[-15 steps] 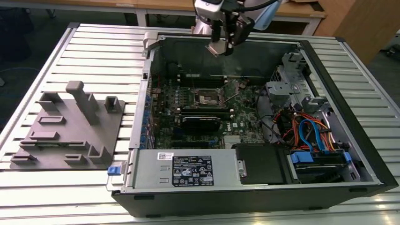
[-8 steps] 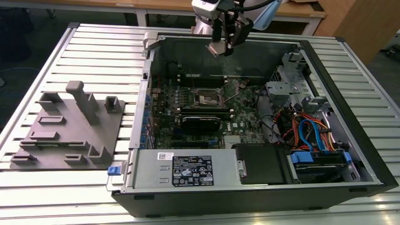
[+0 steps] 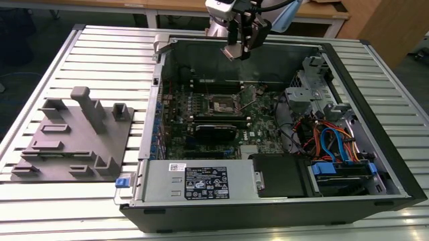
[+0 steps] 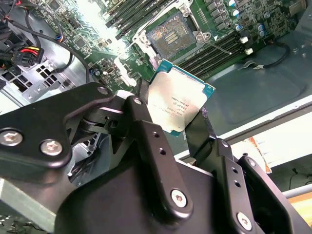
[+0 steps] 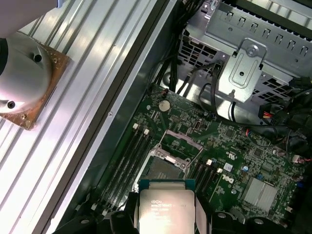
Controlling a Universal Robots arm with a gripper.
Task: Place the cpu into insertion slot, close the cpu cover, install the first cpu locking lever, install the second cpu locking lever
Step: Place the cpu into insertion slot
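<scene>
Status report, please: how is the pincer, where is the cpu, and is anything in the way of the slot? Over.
Pincer shut on cpu, above the computer case. Insertion slot empty, contacts showing. Nothing seen between cpu and slot.

Bright light, glare on motherboard point(image 4: 105, 46)

**Silver chip, green board**

The chip point(image 4: 178, 105) is silvery-grey with a teal edge; the gripper point(image 3: 239, 50) is black. The board point(image 3: 258, 128) is dark green; its socket point(image 4: 170, 36) has a dark centre and silvery rim. Cables point(image 3: 332, 140) run blue and orange. The table point(image 3: 100, 55) is pale silver, striped with ridges.
</scene>
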